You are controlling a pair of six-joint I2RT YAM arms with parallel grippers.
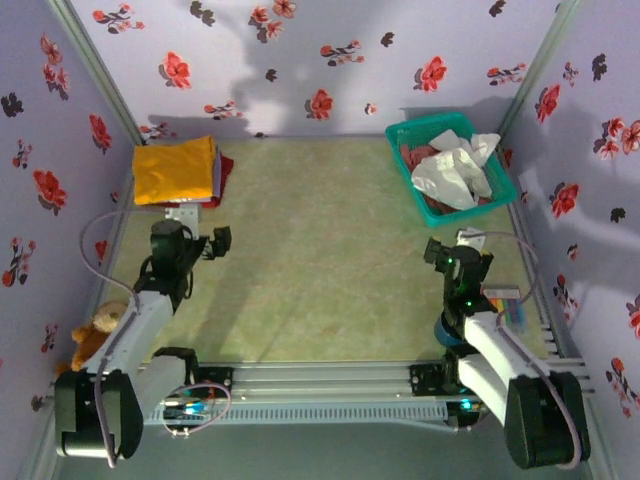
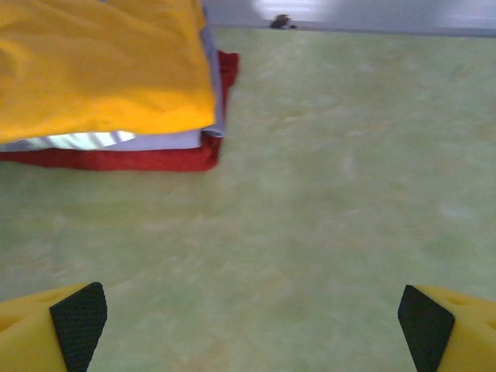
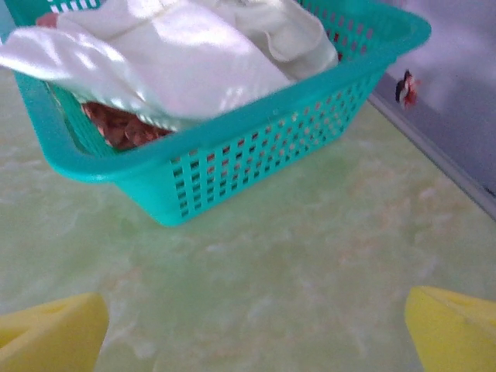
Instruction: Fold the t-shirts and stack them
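A folded stack of t-shirts lies at the back left: an orange-yellow one (image 1: 175,168) (image 2: 101,70) on top, a lavender one (image 2: 155,141) under it and a red one (image 1: 225,172) (image 2: 155,159) at the bottom. My left gripper (image 1: 212,245) (image 2: 252,325) hovers open just in front of the stack, holding nothing. At the back right, a crumpled white t-shirt (image 1: 455,170) (image 3: 178,70) lies on a reddish one (image 1: 412,155) (image 3: 116,124) inside a teal basket (image 1: 425,208) (image 3: 256,163). In front of the basket my right gripper (image 1: 458,245) (image 3: 256,329) is open and empty.
A brown teddy bear (image 1: 95,335) sits by the left arm near the front left edge. Floral walls close in the table on three sides. A metal rail (image 1: 320,378) runs along the near edge between the arm bases. Bare green tabletop (image 1: 320,270) lies between the arms.
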